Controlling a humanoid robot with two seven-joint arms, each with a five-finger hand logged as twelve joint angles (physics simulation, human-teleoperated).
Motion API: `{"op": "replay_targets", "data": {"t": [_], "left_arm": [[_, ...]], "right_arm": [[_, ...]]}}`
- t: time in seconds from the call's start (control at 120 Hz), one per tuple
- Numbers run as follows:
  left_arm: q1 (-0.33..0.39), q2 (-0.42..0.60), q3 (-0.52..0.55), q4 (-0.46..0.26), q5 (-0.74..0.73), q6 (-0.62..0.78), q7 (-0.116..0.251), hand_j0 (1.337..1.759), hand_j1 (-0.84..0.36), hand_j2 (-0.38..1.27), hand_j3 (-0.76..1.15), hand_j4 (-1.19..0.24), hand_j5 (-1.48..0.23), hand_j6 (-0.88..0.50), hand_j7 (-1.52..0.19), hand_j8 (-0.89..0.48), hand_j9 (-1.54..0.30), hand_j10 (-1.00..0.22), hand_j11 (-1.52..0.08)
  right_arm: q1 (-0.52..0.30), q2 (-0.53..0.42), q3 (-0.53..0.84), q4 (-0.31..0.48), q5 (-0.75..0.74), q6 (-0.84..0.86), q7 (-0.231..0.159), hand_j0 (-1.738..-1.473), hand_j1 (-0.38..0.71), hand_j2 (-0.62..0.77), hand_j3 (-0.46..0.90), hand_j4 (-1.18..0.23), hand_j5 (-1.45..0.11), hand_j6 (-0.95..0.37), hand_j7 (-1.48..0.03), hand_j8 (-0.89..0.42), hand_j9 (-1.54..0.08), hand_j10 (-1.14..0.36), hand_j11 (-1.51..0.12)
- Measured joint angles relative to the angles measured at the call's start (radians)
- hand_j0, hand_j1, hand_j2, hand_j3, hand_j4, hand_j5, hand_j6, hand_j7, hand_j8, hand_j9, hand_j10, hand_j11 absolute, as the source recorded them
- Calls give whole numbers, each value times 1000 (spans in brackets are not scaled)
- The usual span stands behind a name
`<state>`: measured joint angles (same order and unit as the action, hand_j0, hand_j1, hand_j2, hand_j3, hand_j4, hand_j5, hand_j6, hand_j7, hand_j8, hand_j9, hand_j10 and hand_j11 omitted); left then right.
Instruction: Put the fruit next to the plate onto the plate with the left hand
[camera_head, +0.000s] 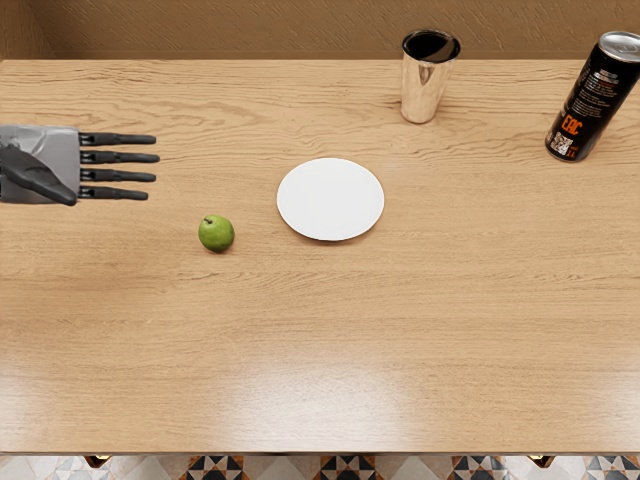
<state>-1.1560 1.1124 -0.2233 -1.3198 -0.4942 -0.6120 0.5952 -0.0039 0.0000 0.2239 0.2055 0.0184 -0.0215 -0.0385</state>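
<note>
A single head view, set above the near edge of the table (320, 340), looks down at a slant toward twelve o'clock. It stands far enough back to frame nearly the whole top, with the plate (330, 199) near centre and floor tiles (345, 468) along six o'clock.

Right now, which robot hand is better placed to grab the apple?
Left. The left robot hand is open, and the apple lies on its side of the plate; no right arm is in view.

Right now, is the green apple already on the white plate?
No, the green apple sits on the table left of the white plate, apart from it.
</note>
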Motion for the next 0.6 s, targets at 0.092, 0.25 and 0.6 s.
{"op": "replay_targets", "data": {"t": [0.092, 0.25, 0.6], "left_arm": [[-2, -9, 0, -8, -7, 0, 0, 1658, 348, -2, 0, 4, 1, 5, 0, 4, 0, 3, 0], [-5, -28, 0, -9, -4, 0, 1, 1658, 348, -2, 0, 4, 1, 5, 0, 4, 0, 3, 0], [-181, -245, -28, 1, 491, 1, -1, 1658, 348, -1, 0, 1, 0, 2, 0, 2, 0, 1, 0]], "right_arm": [[1, 0, -1, 1, 0, 3, -1, -1658, -314, -6, 0, -29, -38, -29, -38, -29, -38, -29, -38], [2, 0, -2, 1, 0, 7, 0, -1658, -314, -6, 0, -29, -38, -29, -38, -29, -38, -29, -38], [2, 0, -4, 0, 0, 8, -1, -1658, -314, -6, 0, -29, -38, -29, -38, -29, -38, -29, -38]]}}
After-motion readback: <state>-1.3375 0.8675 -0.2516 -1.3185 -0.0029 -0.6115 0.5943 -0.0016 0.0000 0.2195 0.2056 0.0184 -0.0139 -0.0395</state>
